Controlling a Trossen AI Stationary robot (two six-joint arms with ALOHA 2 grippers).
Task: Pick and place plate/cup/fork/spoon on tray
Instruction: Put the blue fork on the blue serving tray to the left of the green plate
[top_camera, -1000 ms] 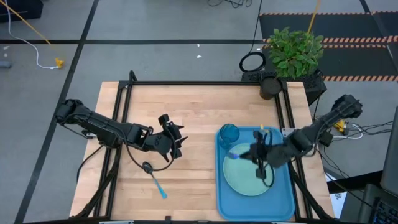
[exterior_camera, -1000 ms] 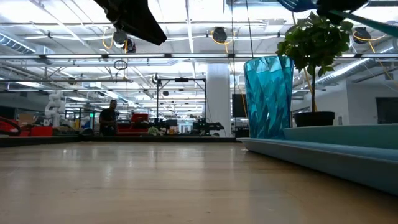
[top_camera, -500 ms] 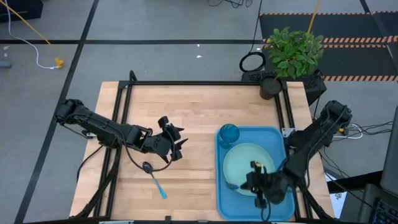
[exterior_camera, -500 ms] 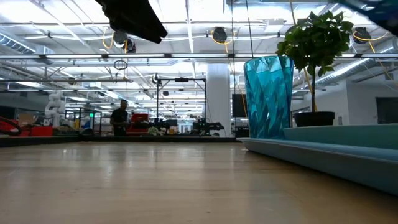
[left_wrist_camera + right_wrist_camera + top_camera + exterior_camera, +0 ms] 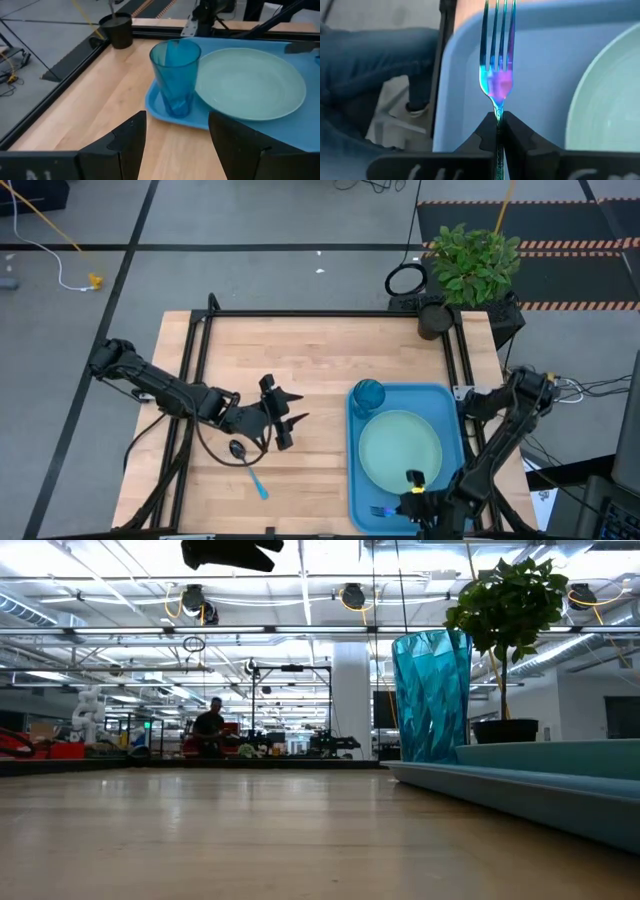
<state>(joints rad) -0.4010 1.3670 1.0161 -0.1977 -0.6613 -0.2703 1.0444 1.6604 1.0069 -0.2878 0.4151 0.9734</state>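
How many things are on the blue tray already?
2 rest on the tray: the cup in its far-left corner, the plate in the middle. The fork over its near edge is in the right gripper.

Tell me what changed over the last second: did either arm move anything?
The right tool, shut on the fork, carried it from above the plate toward the near edge of the tray. The left tool, open, turned slightly above the table near the spoon. Plate, cup, tray and spoon stayed put.
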